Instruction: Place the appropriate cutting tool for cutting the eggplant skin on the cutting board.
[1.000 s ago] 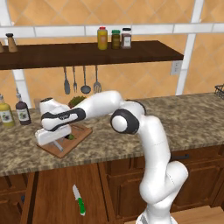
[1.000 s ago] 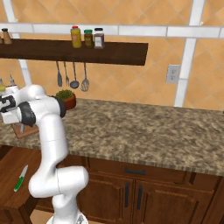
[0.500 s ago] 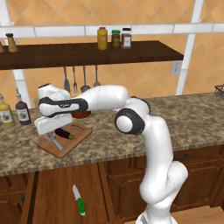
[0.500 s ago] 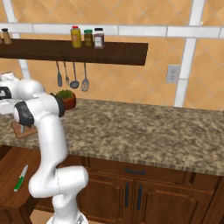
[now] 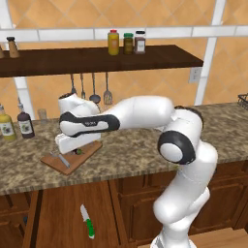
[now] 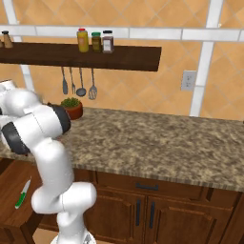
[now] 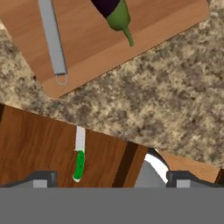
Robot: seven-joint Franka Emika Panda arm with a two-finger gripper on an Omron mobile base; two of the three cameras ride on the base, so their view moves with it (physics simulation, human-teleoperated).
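The cutting board lies on the counter near its front edge, below the robot's hand, with the peeler and the eggplant resting on it side by side and apart. The knife lies on a lower surface in front of the counter, below the board. Behind the board, utensils hang beneath a wall shelf carrying jars, two bottles stand at the counter's left, and a potted plant sits by the back wall.
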